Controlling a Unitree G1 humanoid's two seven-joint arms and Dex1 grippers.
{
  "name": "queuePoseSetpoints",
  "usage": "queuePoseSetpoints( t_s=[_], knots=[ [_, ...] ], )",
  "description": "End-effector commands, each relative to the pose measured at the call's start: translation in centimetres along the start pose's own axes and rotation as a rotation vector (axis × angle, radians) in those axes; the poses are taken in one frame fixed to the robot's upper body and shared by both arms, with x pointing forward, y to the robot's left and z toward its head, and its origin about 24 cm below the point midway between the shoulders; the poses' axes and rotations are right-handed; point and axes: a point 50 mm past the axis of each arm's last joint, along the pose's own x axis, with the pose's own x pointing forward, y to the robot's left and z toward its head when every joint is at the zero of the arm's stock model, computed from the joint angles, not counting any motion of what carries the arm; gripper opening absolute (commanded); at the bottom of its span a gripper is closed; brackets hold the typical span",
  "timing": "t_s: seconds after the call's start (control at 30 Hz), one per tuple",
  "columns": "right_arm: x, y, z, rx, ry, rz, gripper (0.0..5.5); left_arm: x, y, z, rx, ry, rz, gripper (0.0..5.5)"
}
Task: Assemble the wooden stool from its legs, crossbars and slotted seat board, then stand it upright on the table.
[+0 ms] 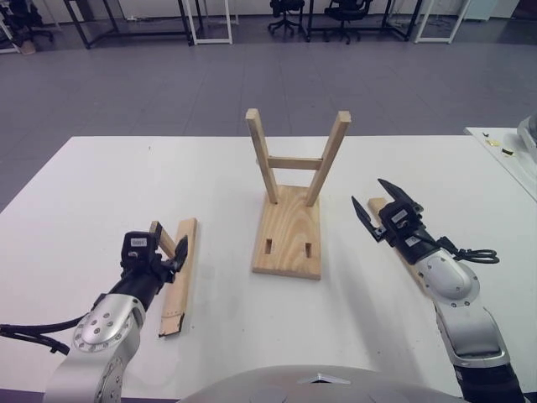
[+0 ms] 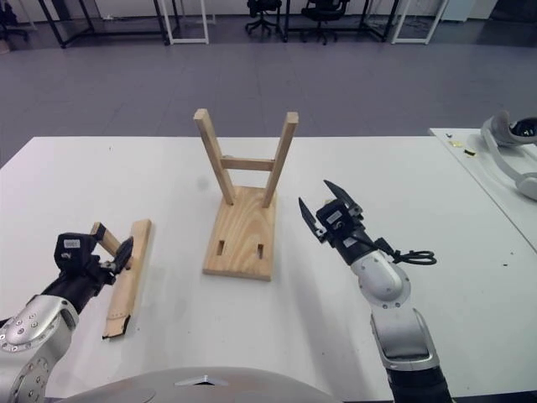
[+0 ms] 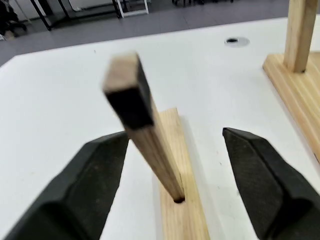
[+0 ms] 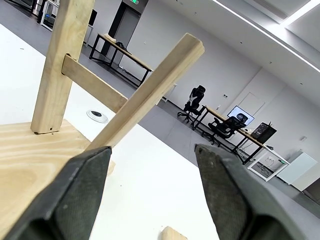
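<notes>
White table (image 1: 101,185) in an open room, grey floor (image 1: 168,84), office chairs (image 1: 348,13) at the far side. The seat board (image 1: 288,239) lies flat mid-table, two legs (image 1: 262,155) and a crossbar (image 1: 294,163) standing up from its far end.

Left gripper (image 3: 175,135) is wide open astride a tilted short bar (image 3: 145,135) rising from a loose leg (image 1: 180,273) left of the board, clamping nothing. Right gripper (image 1: 369,193) is likewise wide open and empty, just right of the board over another wooden piece (image 1: 379,206).

White sticker (image 1: 138,242) on the left gripper, print too small to read.
</notes>
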Motion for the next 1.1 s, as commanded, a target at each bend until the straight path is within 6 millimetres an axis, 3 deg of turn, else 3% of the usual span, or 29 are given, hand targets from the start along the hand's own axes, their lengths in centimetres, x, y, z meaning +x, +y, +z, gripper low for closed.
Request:
queuePoseSetpoints(
  t_s=[0.03,0.17,0.23,0.47,0.57,0.63,0.67,0.7,0.77,0.83,0.9,1.0,1.1],
  knots=[
    [-0.1,0.5,0.1,-0.003,0.002,0.002,3.08,-0.8,0.1,-3.3,-0.005,0.227,-0.012,3.99],
    [0.1,0.5,0.1,-0.003,-0.002,0.003,3.08,-0.8,0.5,-5.8,-0.006,0.353,-0.001,3.99],
    [0.3,0.5,0.2,-0.004,-0.007,0.002,3.08,-0.6,0.3,-6.4,-0.013,0.366,-0.019,3.65],
    [0.8,0.6,0.4,-0.009,-0.018,-0.001,3.08,0.4,-0.3,-6.1,0.001,0.314,-0.072,2.59],
    [1.1,0.2,0.1,0.028,0.01,-0.04,3.08,0.9,0.3,-6.0,-0.011,0.27,-0.056,2.08],
    [1.3,-0.1,0.0,0.107,0.019,-0.058,3.08,1.7,0.8,-5.3,-0.018,0.193,-0.048,2.05],
    [1.5,-0.3,0.2,0.166,0.009,-0.067,3.08,2.2,1.1,-4.5,-0.027,0.135,-0.044,2.05],
    [2.1,-0.5,1.0,0.272,-0.028,-0.066,3.08,3.1,1.7,-2.5,-0.017,0.011,-0.044,2.05],
    [4.0,-0.6,4.8,0.552,-0.195,0.014,3.08,4.7,2.5,3.8,0.109,-0.32,-0.098,2.05],
    [6.5,-0.6,9.9,0.784,-0.392,0.16,3.08,5.0,2.1,9.7,0.198,-0.59,-0.157,2.04],
    [8.4,-0.7,13.5,0.924,-0.486,0.273,3.08,4.7,0.8,13.5,0.226,-0.759,-0.224,2.04],
    [10.5,-1.4,16.9,1.119,-0.536,0.362,3.08,4.1,-2.1,17.2,0.267,-0.916,-0.362,2.04],
    [10.9,-2.6,18.7,1.248,-0.577,0.412,3.08,3.7,-4.1,17.8,0.286,-0.948,-0.48,2.04]
  ],
)
